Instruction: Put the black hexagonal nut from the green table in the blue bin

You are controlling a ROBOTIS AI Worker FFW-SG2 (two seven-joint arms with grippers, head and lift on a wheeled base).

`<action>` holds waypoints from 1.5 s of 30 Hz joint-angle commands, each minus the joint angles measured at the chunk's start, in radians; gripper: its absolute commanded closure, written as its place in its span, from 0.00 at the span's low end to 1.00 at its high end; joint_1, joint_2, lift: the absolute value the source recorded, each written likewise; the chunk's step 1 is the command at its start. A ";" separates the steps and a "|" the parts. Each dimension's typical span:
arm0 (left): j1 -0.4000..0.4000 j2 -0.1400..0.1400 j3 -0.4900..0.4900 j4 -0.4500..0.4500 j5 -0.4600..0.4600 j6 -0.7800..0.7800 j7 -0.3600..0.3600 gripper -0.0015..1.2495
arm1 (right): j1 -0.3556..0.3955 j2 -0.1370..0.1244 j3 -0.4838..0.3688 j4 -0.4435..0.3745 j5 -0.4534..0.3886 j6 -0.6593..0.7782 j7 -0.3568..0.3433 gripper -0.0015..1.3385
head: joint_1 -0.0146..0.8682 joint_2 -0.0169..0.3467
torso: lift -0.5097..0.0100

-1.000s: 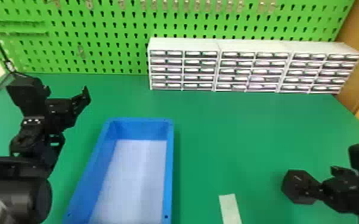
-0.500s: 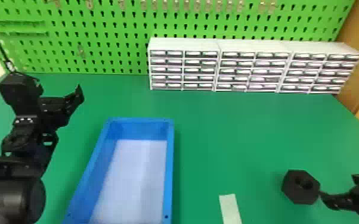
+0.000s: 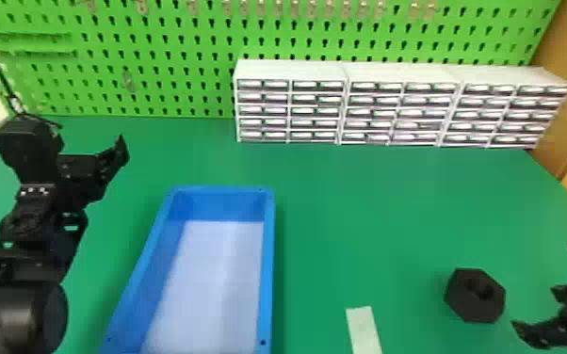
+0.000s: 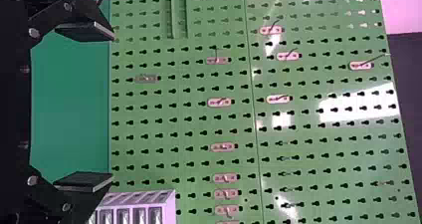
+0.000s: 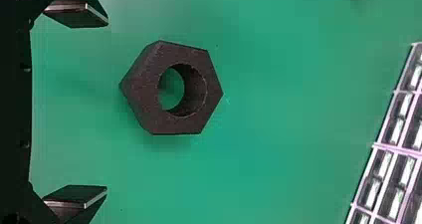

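Two fingers of the right gripper stand wide, the black nut just beyond their tips; the left gripper (over near the blue bin) gapes too.

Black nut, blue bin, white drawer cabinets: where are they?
Black nut [image 5: 144, 94]: right wrist view, face beside the hole.
Blue bin [image 3: 269, 263]: head view, right rim.
White drawer cabinets [image 3: 289, 110]: head view, front.
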 commanded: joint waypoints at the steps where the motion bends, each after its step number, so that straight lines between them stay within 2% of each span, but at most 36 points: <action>1: -0.003 0.000 -0.003 0.000 -0.002 0.002 0.000 0.21 | -0.023 -0.011 0.018 0.007 0.022 0.006 0.022 0.09 | 0.79 0.12 | 0.80; 25: -0.002 0.000 -0.004 0.000 -0.001 0.004 0.000 0.21 | -0.040 -0.025 0.035 0.024 0.028 0.006 0.046 0.09 | 0.79 0.12 | 0.80; 45: 0.000 0.000 -0.006 0.000 0.001 0.004 0.000 0.21 | -0.055 -0.019 0.049 0.027 0.048 0.011 0.057 0.09 | 0.79 0.12 | 0.80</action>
